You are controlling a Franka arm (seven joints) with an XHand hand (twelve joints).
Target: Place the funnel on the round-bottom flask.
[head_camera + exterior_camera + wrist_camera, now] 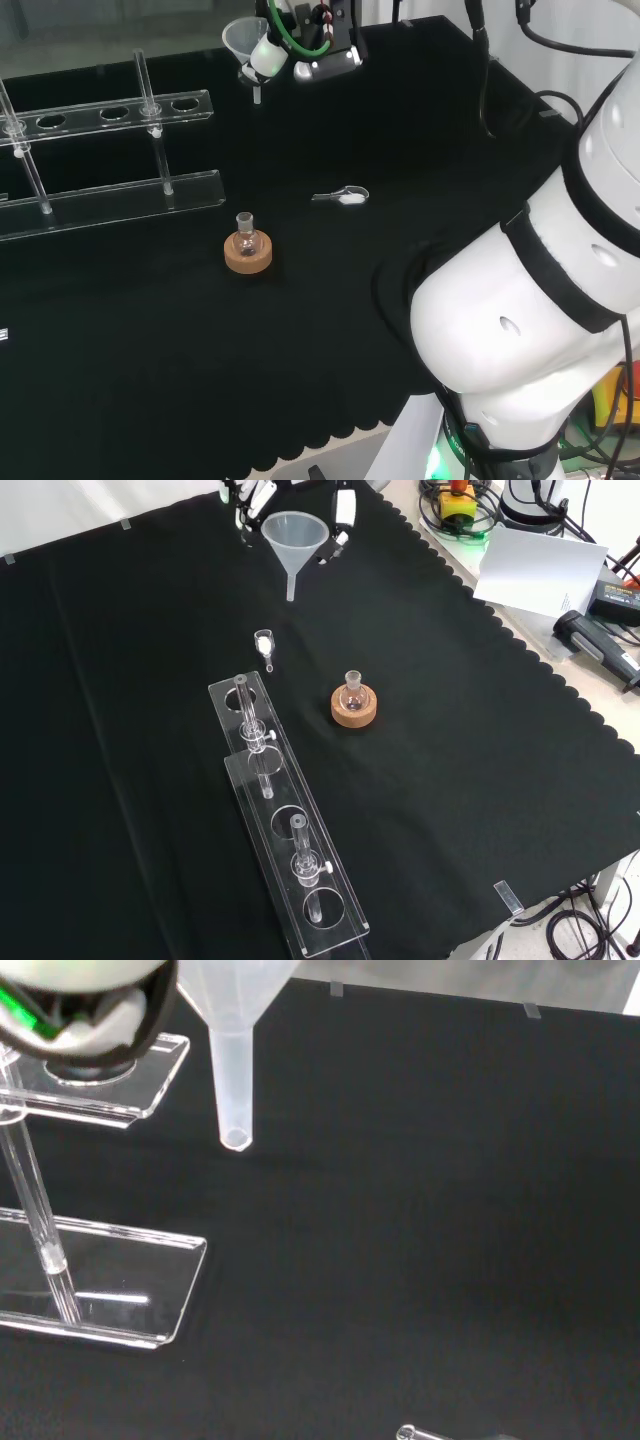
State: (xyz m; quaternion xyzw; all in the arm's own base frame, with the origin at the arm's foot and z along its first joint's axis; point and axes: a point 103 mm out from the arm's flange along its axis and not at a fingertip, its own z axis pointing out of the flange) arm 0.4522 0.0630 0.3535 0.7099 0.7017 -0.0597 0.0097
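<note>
Lab bench: black cloth (480, 780), clear tube rack (285, 825) centre frame, flask on cork ring (355, 706), cables (560, 920) lower right.

A clear rack (285, 820) runs from the middle toward the bottom of the front view, with round holes in its upper plate and thin upright posts. In the head view it lies at the upper left. A small scoop (342, 197) holding white powder lies on the black cloth (480, 780) near the centre of the head view, just above the rack's top end in the front view. A grey sheet (540, 570) rests on the counter's upper right.
</note>
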